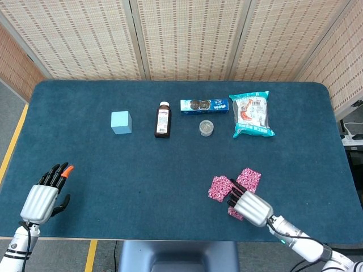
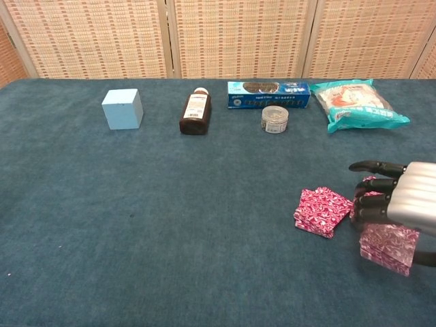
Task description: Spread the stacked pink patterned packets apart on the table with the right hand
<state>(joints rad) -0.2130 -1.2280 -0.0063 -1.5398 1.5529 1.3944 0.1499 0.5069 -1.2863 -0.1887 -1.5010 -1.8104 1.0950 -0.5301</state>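
The right hand (image 1: 249, 204) lies low over the pink patterned packets (image 2: 322, 211) near the counter's (image 1: 142, 175) front right edge, its dark fingers (image 2: 371, 182) extended across them with nothing gripped, probably to push them sideways. Three packets already lie partly separated around it. The left hand (image 1: 45, 195) rests idle and loosely spread by the front left corner, out of the way.

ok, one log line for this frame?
right hand | among pink patterned packets, fingers on table, grip unclear | packets partly spread on blue table | left hand idle, holds nothing
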